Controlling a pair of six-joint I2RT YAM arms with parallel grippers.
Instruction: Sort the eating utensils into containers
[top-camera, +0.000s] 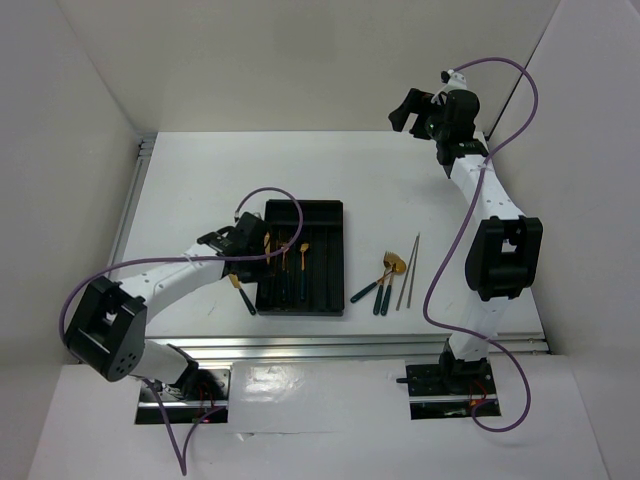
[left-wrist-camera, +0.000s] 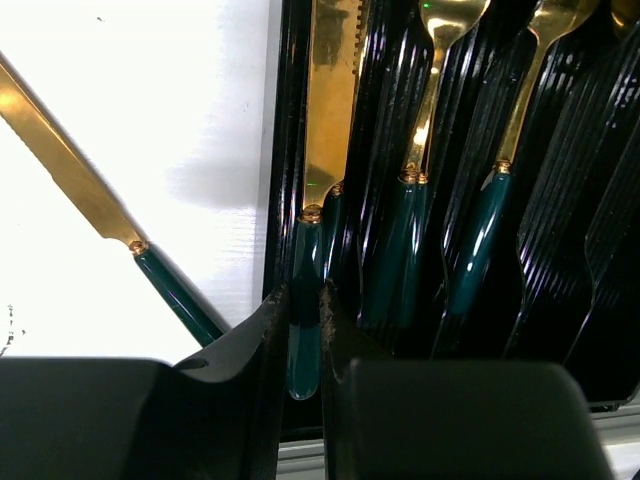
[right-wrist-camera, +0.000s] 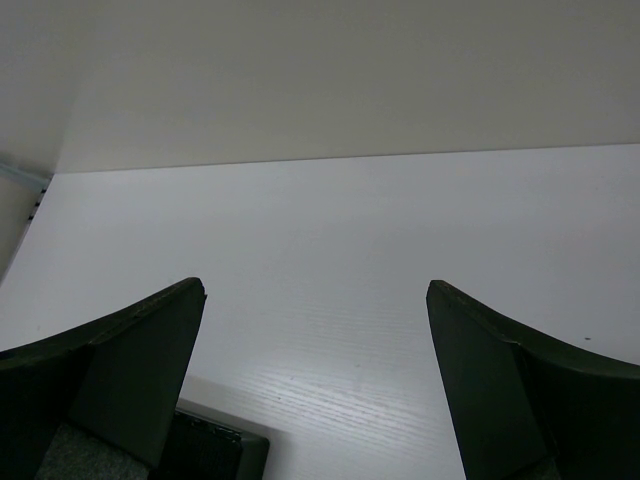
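My left gripper (left-wrist-camera: 303, 297) is shut on the teal handle of a gold-bladed knife (left-wrist-camera: 330, 100), which points into the leftmost compartment of the black tray (top-camera: 335, 212). From above, this gripper (top-camera: 250, 242) sits at the tray's left rim. A second teal handle lies close beside the held one. More gold-and-teal utensils (left-wrist-camera: 490, 200) lie in the neighbouring compartments. Another knife (left-wrist-camera: 75, 165) lies on the table just left of the tray. My right gripper (top-camera: 410, 108) hangs open high at the back, and its wrist view shows nothing between its jaws (right-wrist-camera: 315, 290).
Right of the tray lie a few gold-headed utensils (top-camera: 380, 285) and two thin chopsticks (top-camera: 408, 268). White walls close in the table on the left, back and right. A metal rail (top-camera: 350, 345) runs along the near edge.
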